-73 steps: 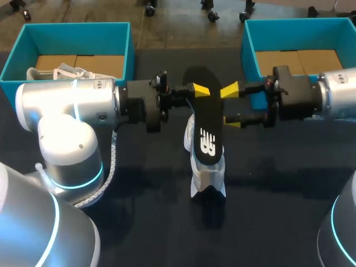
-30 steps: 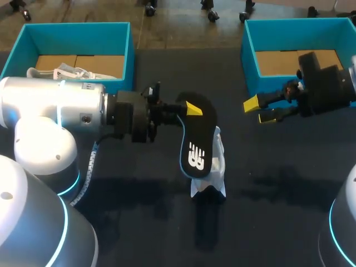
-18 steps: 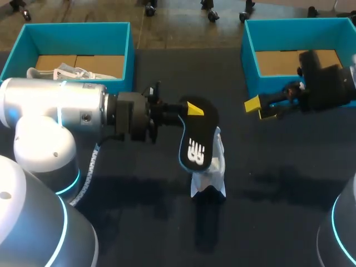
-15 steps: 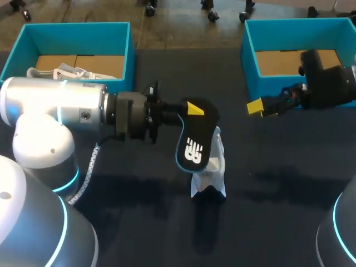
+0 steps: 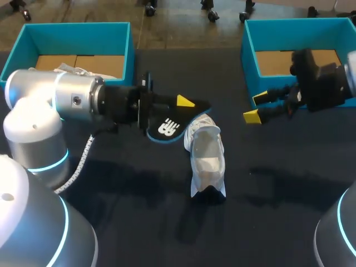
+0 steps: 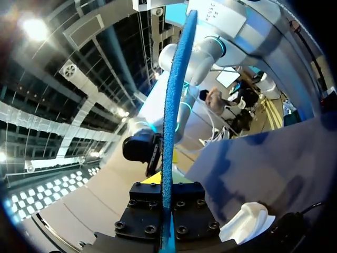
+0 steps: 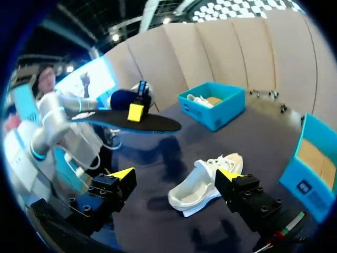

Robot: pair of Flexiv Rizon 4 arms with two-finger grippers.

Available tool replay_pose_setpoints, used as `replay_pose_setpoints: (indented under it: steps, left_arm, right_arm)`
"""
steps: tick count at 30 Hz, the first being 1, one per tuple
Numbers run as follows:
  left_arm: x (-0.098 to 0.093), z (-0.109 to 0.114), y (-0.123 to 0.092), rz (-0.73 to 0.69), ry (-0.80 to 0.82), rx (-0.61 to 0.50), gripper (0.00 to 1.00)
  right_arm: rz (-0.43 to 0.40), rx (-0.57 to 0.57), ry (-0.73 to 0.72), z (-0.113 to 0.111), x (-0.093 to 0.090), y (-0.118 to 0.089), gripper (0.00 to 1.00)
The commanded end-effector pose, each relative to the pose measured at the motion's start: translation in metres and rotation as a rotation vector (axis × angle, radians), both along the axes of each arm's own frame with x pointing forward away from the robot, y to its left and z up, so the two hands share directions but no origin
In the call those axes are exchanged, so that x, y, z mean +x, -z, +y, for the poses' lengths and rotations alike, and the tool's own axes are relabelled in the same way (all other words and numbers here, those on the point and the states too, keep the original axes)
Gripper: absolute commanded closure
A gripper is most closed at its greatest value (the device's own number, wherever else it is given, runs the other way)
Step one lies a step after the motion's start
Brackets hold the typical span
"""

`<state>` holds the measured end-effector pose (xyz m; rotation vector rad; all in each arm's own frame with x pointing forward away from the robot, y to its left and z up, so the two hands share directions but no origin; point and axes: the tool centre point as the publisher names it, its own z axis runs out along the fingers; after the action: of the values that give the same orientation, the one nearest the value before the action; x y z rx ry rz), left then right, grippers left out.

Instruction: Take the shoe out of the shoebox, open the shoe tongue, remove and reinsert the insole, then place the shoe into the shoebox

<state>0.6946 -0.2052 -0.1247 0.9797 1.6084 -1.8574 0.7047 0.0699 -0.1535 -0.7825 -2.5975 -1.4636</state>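
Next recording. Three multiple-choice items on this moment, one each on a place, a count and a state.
1. Relative to the white low-top shoe, the black blue-edged insole is: A inside it; B out of it, held by the left gripper; C under it.
2. How many teal open-topped boxes are there? A one; B two; C three.
3. The right gripper is: A open, empty; B shut on the insole; C shut on the shoe.
Answers: 1 B, it is clamped level beside the shoe. 2 B, left teal box and right teal box. 3 A, tips apart, nothing between.
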Motion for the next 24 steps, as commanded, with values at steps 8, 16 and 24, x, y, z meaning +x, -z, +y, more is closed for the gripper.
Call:
replay_pose_setpoints:
  steps: [8,16,24]
  left_arm:
    - [0.003,-0.001,0.0,-0.001,0.008,-0.001,1.0]
    - [-0.011,0.015,0.011,0.096,0.034,-0.011,1.0]
    - [-0.037,0.016,0.021,0.19,0.031,-0.026,1.0]
  right_arm:
    - [-0.1,-0.023,-0.04,0.001,-0.004,0.0,0.0]
    - [-0.385,-0.36,-0.296,0.011,0.005,0.024,0.0]
    - [-0.487,-0.493,-0.307,-0.007,0.01,0.041,0.0]
